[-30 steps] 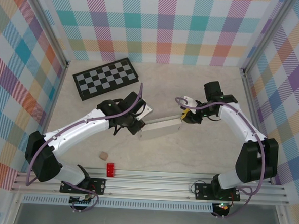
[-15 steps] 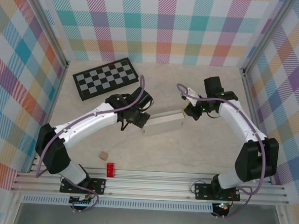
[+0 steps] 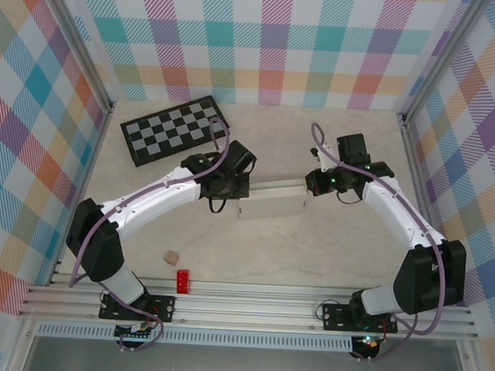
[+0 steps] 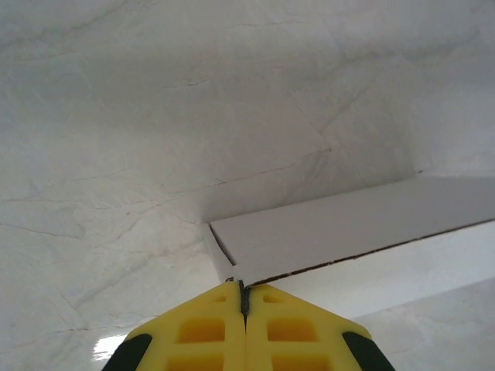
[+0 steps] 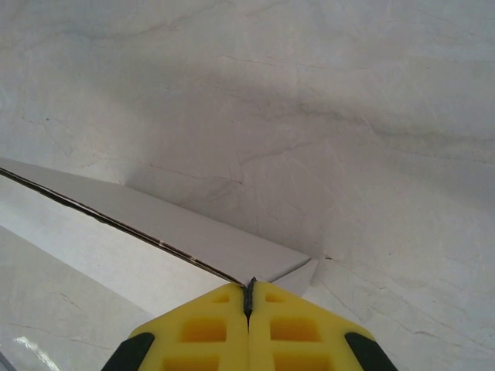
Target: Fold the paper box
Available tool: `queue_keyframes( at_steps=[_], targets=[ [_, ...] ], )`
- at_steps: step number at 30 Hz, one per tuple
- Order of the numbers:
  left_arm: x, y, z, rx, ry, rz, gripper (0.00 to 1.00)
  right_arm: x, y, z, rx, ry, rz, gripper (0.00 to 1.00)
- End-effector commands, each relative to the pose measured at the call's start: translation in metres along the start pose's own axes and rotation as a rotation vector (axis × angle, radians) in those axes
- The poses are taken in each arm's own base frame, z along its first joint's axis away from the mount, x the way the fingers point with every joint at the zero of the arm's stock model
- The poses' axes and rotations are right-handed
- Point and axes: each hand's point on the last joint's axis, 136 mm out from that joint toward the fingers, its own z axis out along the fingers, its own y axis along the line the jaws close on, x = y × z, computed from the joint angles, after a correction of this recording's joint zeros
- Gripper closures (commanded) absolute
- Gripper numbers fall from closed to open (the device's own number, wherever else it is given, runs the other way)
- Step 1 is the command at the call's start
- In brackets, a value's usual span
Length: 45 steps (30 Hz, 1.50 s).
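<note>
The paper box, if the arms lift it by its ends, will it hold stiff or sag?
Probably light: the paper box is thin card, its edge visible at the left gripper. Likely to bow or twist mid-span, long and pinched only at end corners, the right gripper opposite.

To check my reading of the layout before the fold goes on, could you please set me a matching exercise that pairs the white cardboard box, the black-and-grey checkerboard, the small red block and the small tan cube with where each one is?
Things:
1. white cardboard paper box
2. black-and-grey checkerboard
3. small red block
4. small tan cube

Places:
A. far left part of the table
B. right at the near edge
C. around the middle of the table
D. near left, a little farther in than the red one

Pairs: 1-C, 2-A, 3-B, 4-D
</note>
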Motion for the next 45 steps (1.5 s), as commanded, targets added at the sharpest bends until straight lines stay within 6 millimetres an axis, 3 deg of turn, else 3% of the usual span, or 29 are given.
queue_keyframes(
  at_steps=[1,5,10,15,21,32,38,45],
  targets=[
    [-0.013,-0.004,-0.009,0.069,-0.063,-0.227,1.0,-0.005,0.007,-0.004,-0.01,-0.068,0.057,1.0],
    [-0.006,-0.004,-0.004,0.093,-0.046,-0.349,1.0,-0.001,0.011,-0.003,0.001,-0.096,0.077,1.0],
    [-0.003,-0.004,0.0,0.102,-0.038,-0.342,1.0,0.003,0.015,-0.001,0.005,-0.132,0.11,1.0],
    [-0.006,-0.007,-0.007,0.094,-0.054,-0.117,1.0,0.002,0.02,0.0,-0.007,-0.143,0.128,1.0],
    [0.005,-0.012,-0.012,0.112,0.013,0.151,1.0,-0.003,0.023,-0.005,-0.007,-0.142,0.095,1.0],
    [0.013,-0.002,-0.006,0.104,-0.044,0.041,1.0,-0.004,0.026,-0.008,-0.018,-0.187,0.138,1.0],
    [0.01,0.012,-0.01,0.062,-0.092,-0.014,1.0,0.004,0.025,-0.007,-0.01,-0.171,0.142,1.0],
    [0.012,0.012,-0.006,0.075,-0.115,0.004,1.0,0.016,0.025,-0.002,-0.024,-0.194,0.128,1.0]
  ],
)
